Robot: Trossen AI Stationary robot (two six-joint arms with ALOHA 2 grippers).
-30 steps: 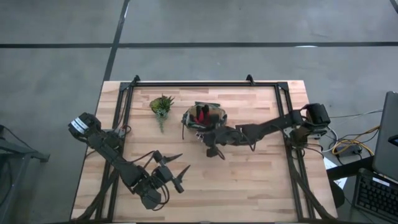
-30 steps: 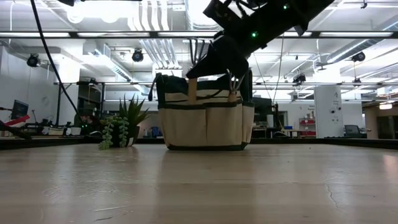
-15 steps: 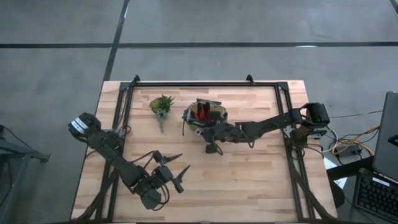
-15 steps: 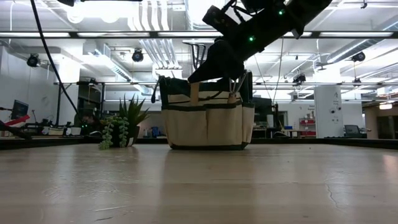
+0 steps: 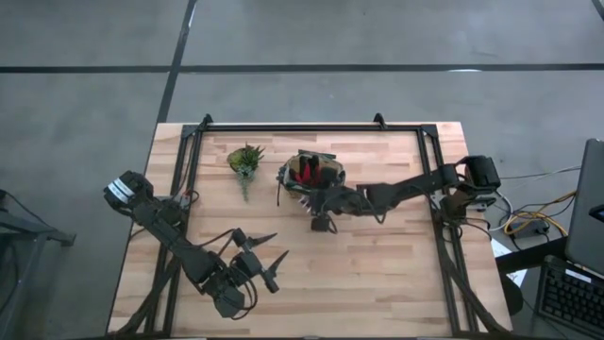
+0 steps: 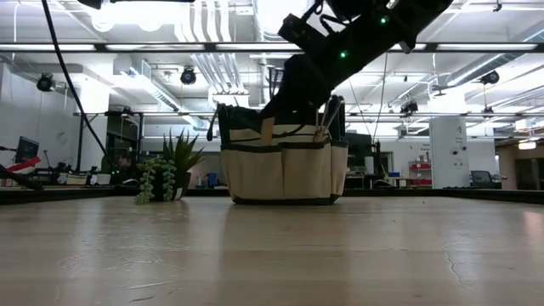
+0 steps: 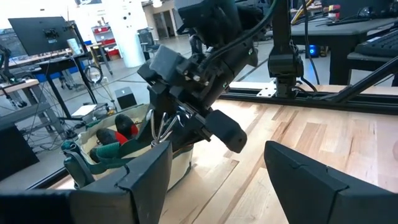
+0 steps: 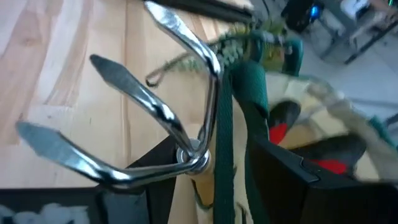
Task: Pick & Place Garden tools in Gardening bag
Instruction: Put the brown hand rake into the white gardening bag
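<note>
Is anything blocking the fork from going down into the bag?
Nothing visible blocks it. The right gripper holds the fork at the gardening bag rim, tines up beside a green handle strap. The red-and-black glove already lies inside.

Wood-plank tabletop (image 5: 377, 274) with black frame rails, on grey concrete floor (image 5: 85, 94) crossed by dark lines. Low view: open industrial ceiling, long strip lights (image 6: 93, 48) upper frame, ducts (image 6: 212, 72), white pillar (image 6: 443, 151) right, desks and monitor (image 6: 25, 149) far left.
</note>
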